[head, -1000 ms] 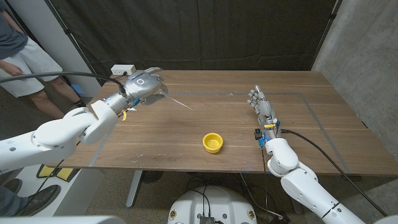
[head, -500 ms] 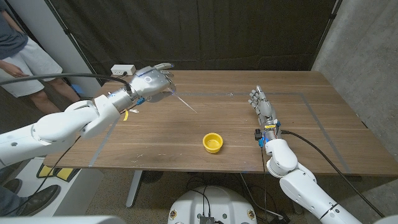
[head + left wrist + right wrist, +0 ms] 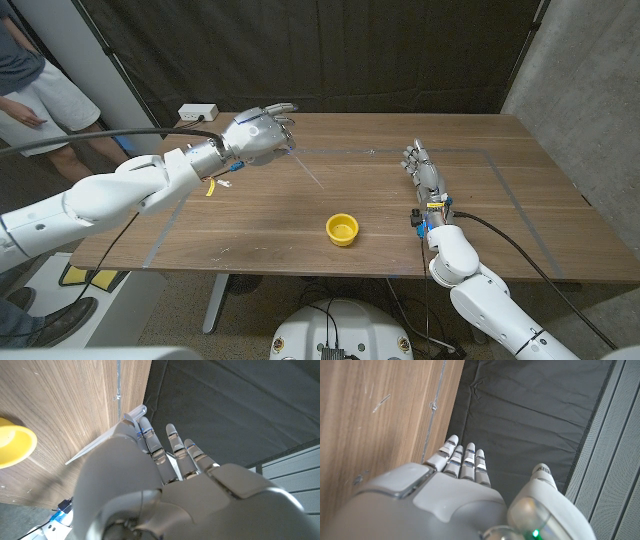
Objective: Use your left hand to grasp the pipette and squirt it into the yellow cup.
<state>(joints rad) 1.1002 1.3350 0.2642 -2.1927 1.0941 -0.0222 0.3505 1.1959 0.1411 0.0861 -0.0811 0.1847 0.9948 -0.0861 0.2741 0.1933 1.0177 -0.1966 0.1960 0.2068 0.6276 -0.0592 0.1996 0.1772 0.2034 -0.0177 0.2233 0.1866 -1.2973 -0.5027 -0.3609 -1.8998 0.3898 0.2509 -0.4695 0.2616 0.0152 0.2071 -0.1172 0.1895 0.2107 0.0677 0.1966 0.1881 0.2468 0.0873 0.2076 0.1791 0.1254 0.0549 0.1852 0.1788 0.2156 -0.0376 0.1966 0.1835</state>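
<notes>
My left hand (image 3: 258, 131) hovers above the table's far left and holds a clear pipette (image 3: 306, 166). The pipette's thin tip slants down toward the table's middle. In the left wrist view the pipette (image 3: 102, 440) sticks out from under my left hand (image 3: 150, 485), its tip toward the yellow cup (image 3: 14, 441). The yellow cup (image 3: 342, 229) stands upright near the table's front middle, well apart from the pipette tip. My right hand (image 3: 424, 172) waits at the right, fingers straight and together, holding nothing; the right wrist view shows the same hand (image 3: 445, 485).
A white power strip (image 3: 198, 112) lies at the table's far left edge. A person (image 3: 30, 80) stands beyond the left side of the table. Tape lines (image 3: 500, 170) mark a rectangle on the wood. A black curtain hangs behind the table.
My left hand has carried the pipette to the right and a little farther over the table, closer to the cup. The right hand has not moved.
</notes>
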